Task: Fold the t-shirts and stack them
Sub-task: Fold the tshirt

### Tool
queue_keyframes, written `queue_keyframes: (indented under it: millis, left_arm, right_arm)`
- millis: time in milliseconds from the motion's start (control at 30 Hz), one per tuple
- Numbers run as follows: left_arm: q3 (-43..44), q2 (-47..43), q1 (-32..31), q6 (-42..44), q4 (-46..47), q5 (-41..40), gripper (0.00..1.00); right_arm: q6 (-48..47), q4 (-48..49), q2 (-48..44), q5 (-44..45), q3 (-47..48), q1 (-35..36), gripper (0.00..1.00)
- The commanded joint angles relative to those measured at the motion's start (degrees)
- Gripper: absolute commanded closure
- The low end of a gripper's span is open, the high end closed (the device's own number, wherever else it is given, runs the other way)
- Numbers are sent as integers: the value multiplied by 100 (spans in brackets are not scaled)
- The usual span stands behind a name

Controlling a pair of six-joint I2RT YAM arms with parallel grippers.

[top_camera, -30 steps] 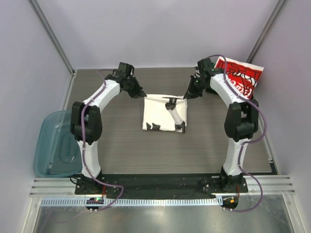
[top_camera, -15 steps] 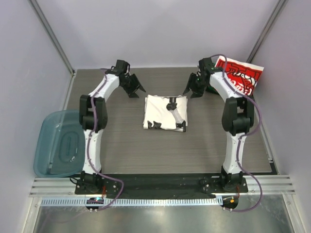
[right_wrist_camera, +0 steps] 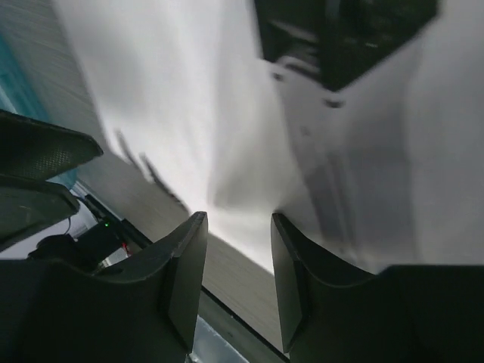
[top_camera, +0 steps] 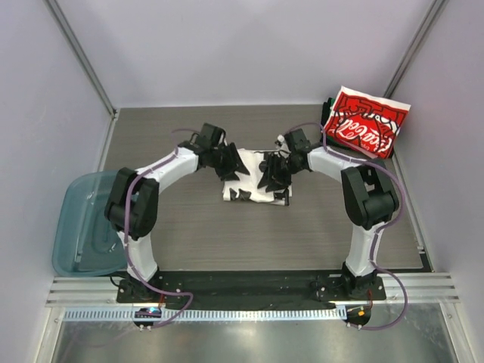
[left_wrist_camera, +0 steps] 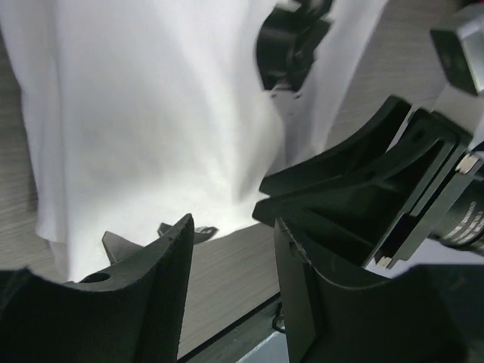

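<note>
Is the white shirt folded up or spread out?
Folded. The white shirt is a small tidy rectangle with no sleeves sticking out.

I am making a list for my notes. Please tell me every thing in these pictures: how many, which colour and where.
white tee: 1, white with black print, folded, middle of the table
red tee: 1, red with white script, far right corner
bin: 1, teal, see-through, near left, at the table's edge
table: 1, grey-brown wood grain, under everything
arms: 2, white and black, reaching inward from the near edge
left claw: 1, black, open, over the white tee's far left part
right claw: 1, black, open, over the white tee's far right part
</note>
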Motion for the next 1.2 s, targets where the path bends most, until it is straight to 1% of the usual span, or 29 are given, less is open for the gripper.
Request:
queue_keyframes:
  millis: [0,33,67,167,333,533,700,800,900,967,1000,1033,1067,1100,1133,1167]
  left_arm:
    - [-650,226,-157,-361,797,165,53]
    - [-827,235,-218,-449,912,69,53]
    - [-1212,261,-245,-493,1157,41,54]
    - [-1662,376,-272,-564,1484,-125,55]
    - [-2313,376,-254,-380,1563,-398,57]
    - [-3016,-98,-254,-37,1511,-855,59]
    - [-3210,-283,-254,86,1441,-961,60]
    - [-3289,-371,-263,78,1440,-961,60]
    - [-3281,-546,-272,104,1406,-952,60]
    - [-3150,-704,-280,253,1056,-996,59]
    - [-2923,-975,-289,332,845,-1083,55]
    - [-2790,-1126,-298,524,347,-1153,52]
    - [-2649,-1318,-307,622,98,-1319,50]
    - [-2465,-1486,-315,701,-165,-1443,44]
    - [-2142,-1853,-307,771,-690,-1575,41]
    - [-1947,-2004,-307,963,-921,-1698,38]
  right_arm:
    - [16,568,168,-321,-400,-191,55]
    - [6,691,203,-295,-662,-227,56]
    - [-20,762,203,-295,-821,-262,56]
    - [-64,1060,177,-286,-1436,-455,56]
    - [-126,1360,-60,-269,-2281,-578,57]
    - [-3,1351,-920,-75,-3063,-579,55]
    - [164,1237,-1974,21,-3633,-579,52]
    - [191,1219,-2248,48,-3959,-588,52]
    - [156,1184,-2275,74,-4039,-579,52]
    - [173,1105,-2389,-14,-3961,-579,52]
    - [147,1044,-2450,4,-3795,-579,51]
    - [121,869,-2547,30,-3672,-605,50]
    - [77,746,-2704,126,-3514,-614,48]
    - [33,632,-2775,223,-3347,-640,36]
    - [-11,430,-2837,337,-3006,-701,27]
    - [-37,350,-2881,590,-2828,-745,17]
